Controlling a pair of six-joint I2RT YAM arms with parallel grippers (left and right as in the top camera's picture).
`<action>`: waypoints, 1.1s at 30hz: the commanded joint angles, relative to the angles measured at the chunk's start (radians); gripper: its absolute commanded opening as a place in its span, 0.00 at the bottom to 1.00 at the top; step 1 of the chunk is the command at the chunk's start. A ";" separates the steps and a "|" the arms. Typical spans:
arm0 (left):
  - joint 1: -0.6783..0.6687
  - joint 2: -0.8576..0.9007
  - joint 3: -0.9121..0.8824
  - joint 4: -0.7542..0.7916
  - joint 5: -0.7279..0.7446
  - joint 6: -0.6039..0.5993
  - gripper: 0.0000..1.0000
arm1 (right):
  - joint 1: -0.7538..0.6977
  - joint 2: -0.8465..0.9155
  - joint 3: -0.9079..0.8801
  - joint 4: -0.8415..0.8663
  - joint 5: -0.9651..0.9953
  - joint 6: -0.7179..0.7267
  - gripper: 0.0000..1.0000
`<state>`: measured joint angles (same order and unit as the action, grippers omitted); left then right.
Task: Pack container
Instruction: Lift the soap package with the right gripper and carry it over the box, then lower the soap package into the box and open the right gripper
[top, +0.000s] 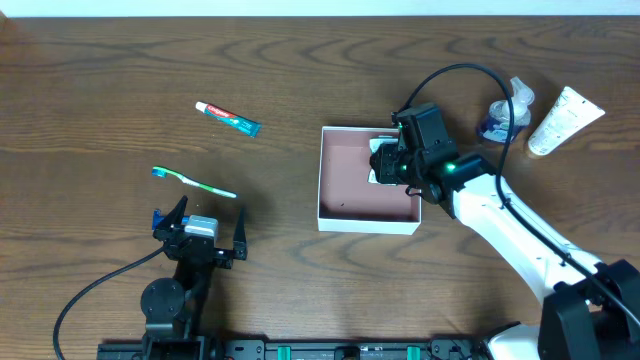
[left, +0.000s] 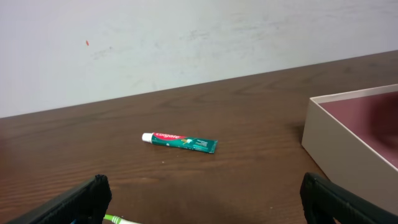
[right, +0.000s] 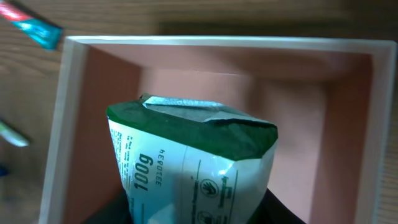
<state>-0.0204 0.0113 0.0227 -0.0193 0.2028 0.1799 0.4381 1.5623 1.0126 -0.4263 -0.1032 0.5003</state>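
The container (top: 345, 205) is a shallow square box with white walls and a dusty pink inside, right of the table's middle. It also shows in the left wrist view (left: 348, 134) and the right wrist view (right: 199, 68). My right gripper (top: 392, 163) is over its right side, shut on a white and green packet (right: 189, 168) marked 100g, held above the pink floor. My left gripper (top: 198, 232) is open and empty near the front left. A toothbrush (top: 195, 181) lies just beyond it. A toothpaste tube (top: 228, 117) lies farther back and shows in the left wrist view (left: 180, 142).
A small clear bottle with a blue base (top: 503, 112) and a white tube (top: 565, 120) lie at the back right, beyond the container. A black cable (top: 455, 75) loops over the right arm.
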 joint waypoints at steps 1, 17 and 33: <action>0.005 -0.005 -0.019 -0.032 0.011 -0.008 0.98 | 0.009 0.024 0.018 0.000 0.075 0.008 0.22; 0.005 -0.005 -0.019 -0.032 0.011 -0.008 0.98 | 0.008 0.104 0.018 0.040 0.206 -0.046 0.24; 0.005 -0.005 -0.019 -0.032 0.011 -0.008 0.98 | 0.008 0.135 0.018 0.053 0.257 -0.046 0.36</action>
<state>-0.0204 0.0109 0.0227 -0.0193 0.2028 0.1799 0.4381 1.6951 1.0126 -0.3771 0.1257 0.4629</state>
